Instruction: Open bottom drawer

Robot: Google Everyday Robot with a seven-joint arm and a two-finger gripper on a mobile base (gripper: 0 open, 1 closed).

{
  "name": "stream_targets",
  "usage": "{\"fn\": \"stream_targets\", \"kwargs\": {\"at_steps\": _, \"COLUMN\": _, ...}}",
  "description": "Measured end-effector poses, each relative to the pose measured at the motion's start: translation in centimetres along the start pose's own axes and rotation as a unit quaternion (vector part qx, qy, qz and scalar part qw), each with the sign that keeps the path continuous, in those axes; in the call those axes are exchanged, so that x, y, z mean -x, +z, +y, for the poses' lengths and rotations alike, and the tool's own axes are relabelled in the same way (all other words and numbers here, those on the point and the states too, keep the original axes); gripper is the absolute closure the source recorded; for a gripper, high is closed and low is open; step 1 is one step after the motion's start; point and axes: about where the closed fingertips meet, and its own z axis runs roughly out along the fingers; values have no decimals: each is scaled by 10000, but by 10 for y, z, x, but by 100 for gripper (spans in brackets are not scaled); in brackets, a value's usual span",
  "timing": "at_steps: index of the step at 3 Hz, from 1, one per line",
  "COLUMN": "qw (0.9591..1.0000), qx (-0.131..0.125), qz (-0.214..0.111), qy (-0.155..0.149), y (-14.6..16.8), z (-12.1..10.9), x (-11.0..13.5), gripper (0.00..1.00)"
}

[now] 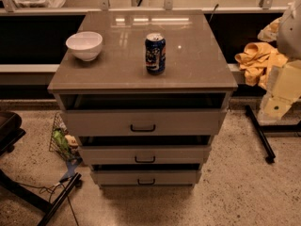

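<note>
A grey-beige cabinet (141, 74) with three drawers stands in the middle of the camera view. The bottom drawer (146, 176) is the lowest front, with a small black bar handle (146, 181). A dark gap shows above its front, so it stands slightly out. The two drawers above, top (141, 121) and middle (143, 154), also stand slightly out. My gripper (277, 102) is the cream part of the arm at the right edge. It hangs higher than the cabinet top, well to the right of the cabinet, and touches none of the drawers.
A white bowl (84, 45) and a blue soda can (155, 53) stand on the cabinet top. A yellow cloth (256, 60) lies at the right. A black stand leg (261, 131) crosses the floor at the right. At the left are a wire basket (63, 140) and black chair legs (56, 199).
</note>
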Motion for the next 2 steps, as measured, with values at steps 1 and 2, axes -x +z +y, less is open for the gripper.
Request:
{"fn": "stream_targets", "kwargs": {"at_steps": 1, "qw": 10000, "qx": -1, "qz": 0, "qy": 0, "y": 0, "z": 0, "x": 0, "gripper": 0}}
{"fn": "stream_targets", "kwargs": {"at_steps": 2, "qw": 9998, "qx": -12, "qz": -184, "qy": 98, "y": 9, "z": -3, "x": -1, "gripper": 0}}
